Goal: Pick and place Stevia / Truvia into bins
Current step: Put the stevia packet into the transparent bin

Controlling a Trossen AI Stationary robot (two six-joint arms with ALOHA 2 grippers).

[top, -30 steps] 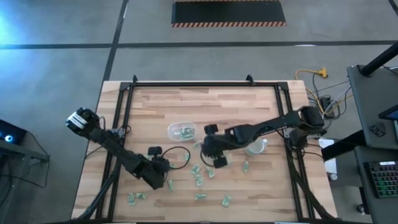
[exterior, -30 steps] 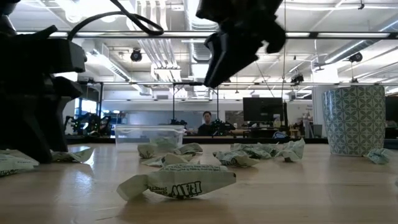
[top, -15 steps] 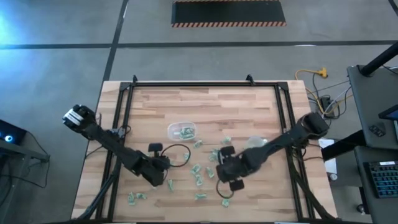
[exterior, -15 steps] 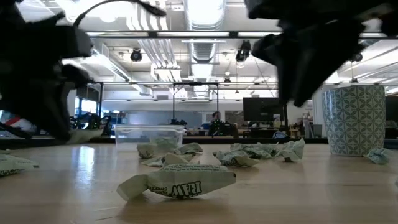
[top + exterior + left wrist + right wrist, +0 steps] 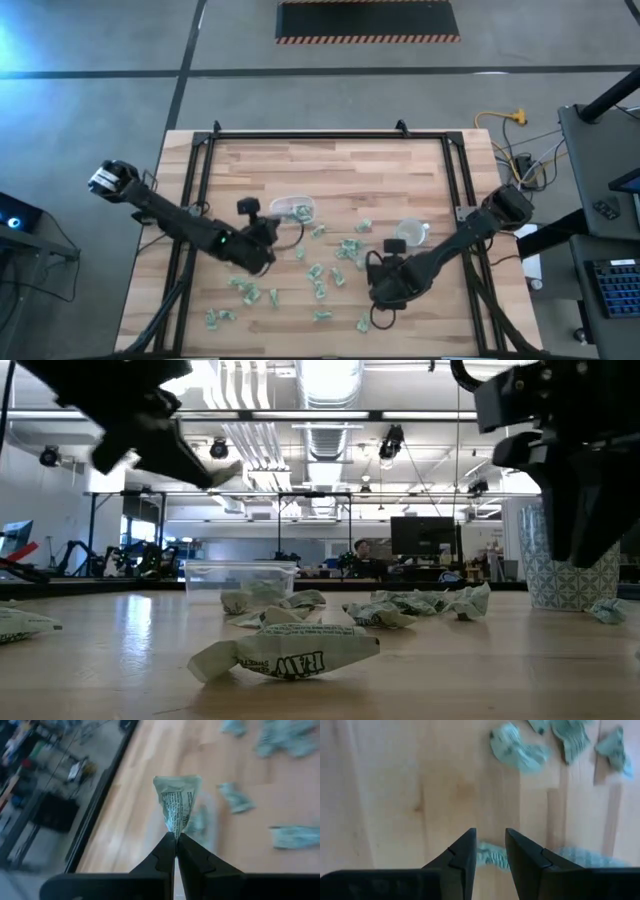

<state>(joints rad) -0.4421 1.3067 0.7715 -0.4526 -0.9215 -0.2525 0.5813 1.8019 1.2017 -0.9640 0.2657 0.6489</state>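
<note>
Many crumpled pale green and white packets (image 5: 322,276) lie on the wooden table, and several show in the low view (image 5: 285,650). The clear rounded tub (image 5: 293,210) with a few packets in it stands mid-table. The round cup (image 5: 410,233) stands to its right; its wall looks patterned in the low view (image 5: 570,550). My left gripper (image 5: 268,238) is raised near the tub, shut on one packet (image 5: 176,800). My right gripper (image 5: 380,303) is open and hovers over a packet (image 5: 492,856) lying on the table near the front edge. My left gripper pinches the packet by one narrow end (image 5: 173,827) between its two fingertips. The rest of the packet fans out beyond the fingertips. The packet is lifted clear of the table, as the low view (image 5: 225,472) shows.
Loose packets lie scattered between the tub, the cup and the front edge, some at the front left (image 5: 218,318). A black frame (image 5: 200,200) runs along the table's sides. Bare wood lies at the far half of the table (image 5: 330,165).
My left gripper has risen from the table with a packet and gone toward the far edge, nearer the tub. My right gripper has swung from beside the tub toward the near edge and a little to the right, coming down over the packets there.
</note>
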